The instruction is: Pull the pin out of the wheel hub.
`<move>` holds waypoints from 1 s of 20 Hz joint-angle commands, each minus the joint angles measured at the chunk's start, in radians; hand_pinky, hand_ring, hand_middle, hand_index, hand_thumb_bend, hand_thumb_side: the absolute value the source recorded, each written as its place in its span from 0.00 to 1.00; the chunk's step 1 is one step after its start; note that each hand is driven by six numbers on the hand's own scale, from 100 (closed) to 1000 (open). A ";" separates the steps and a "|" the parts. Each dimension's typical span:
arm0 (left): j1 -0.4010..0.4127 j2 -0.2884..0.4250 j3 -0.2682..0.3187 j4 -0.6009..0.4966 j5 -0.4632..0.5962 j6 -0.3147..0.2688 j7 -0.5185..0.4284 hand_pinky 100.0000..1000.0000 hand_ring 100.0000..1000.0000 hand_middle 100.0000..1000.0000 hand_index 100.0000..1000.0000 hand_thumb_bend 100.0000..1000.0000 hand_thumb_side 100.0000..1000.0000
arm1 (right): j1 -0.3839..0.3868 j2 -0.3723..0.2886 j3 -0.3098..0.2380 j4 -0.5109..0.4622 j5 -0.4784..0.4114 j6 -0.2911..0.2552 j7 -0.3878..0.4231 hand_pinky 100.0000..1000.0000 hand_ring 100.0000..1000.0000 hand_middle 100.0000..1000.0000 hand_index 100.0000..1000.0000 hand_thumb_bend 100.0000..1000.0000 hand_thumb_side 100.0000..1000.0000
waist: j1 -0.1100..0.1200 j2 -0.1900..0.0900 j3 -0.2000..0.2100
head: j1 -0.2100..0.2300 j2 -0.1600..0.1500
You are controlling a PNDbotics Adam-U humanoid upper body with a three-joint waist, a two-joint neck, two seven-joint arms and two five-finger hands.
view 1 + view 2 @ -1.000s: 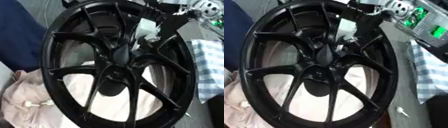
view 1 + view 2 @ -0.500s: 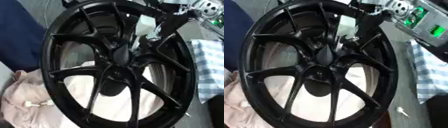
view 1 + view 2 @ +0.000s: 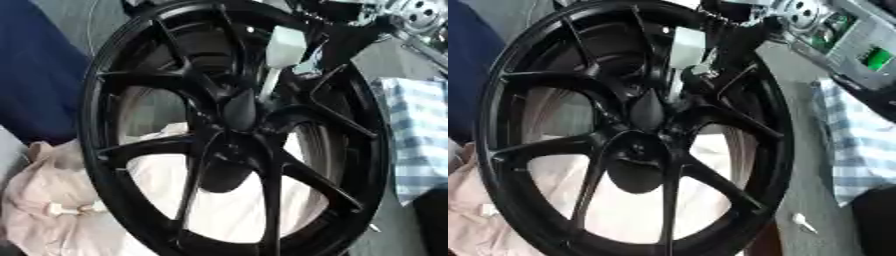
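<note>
In the left eye view we see a black wheel [image 3: 236,130] filling the frame, standing tilted, its spokes meeting at the hub [image 3: 238,111] just above centre. A pale pin [image 3: 282,52] with a whitish block-shaped head slants from about 1 o'clock down toward the hub, its thin shaft running between two spokes. At 1 o'clock, in front of the rim, our right hand [image 3: 346,15] shows as a dark mass with silver parts just beside the pin's head; we cannot tell whether its fingers are curled round it. A pinkish cloth [image 3: 52,200] lies at 8 o'clock, a dark blue fabric [image 3: 35,75] at 10 o'clock, and a blue checked cloth [image 3: 420,140] at 3 o'clock.

In the right eye view we see the same pin [image 3: 684,50] at 12 o'clock, still seated toward the hub [image 3: 647,112], with the right hand [image 3: 741,17] dark above it. Our right arm, grey with green lights [image 3: 868,55], shows at 2 o'clock, and a small white object [image 3: 802,221] lies on the grey worktop [image 3: 802,185] at 5 o'clock
</note>
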 commanded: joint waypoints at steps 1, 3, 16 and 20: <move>-0.003 0.023 0.011 -0.017 -0.004 0.002 -0.002 0.70 0.54 0.40 0.62 0.03 0.74 | -0.016 -0.023 -0.020 -0.014 -0.020 0.013 -0.002 0.70 0.57 0.37 0.57 0.46 0.11 | 0.013 -0.032 -0.004 | 0.000 -0.001; -0.002 0.023 0.012 -0.017 -0.004 0.002 -0.002 0.70 0.54 0.40 0.62 0.03 0.74 | -0.017 -0.022 -0.021 -0.014 -0.029 0.022 -0.006 0.70 0.56 0.35 0.55 0.44 0.10 | 0.014 -0.035 -0.005 | 0.000 -0.001; 0.005 0.019 0.014 -0.016 -0.007 0.006 -0.004 0.70 0.54 0.40 0.62 0.03 0.74 | -0.022 -0.014 -0.014 -0.018 -0.117 0.065 -0.041 0.65 0.45 0.18 0.43 0.30 0.00 | 0.015 -0.045 -0.005 | -0.001 0.004; 0.008 0.018 0.016 -0.016 -0.008 0.007 -0.006 0.70 0.54 0.40 0.62 0.03 0.74 | -0.023 -0.016 -0.020 -0.023 -0.165 0.081 -0.090 0.63 0.43 0.15 0.39 0.29 0.00 | 0.015 -0.049 -0.006 | 0.000 0.008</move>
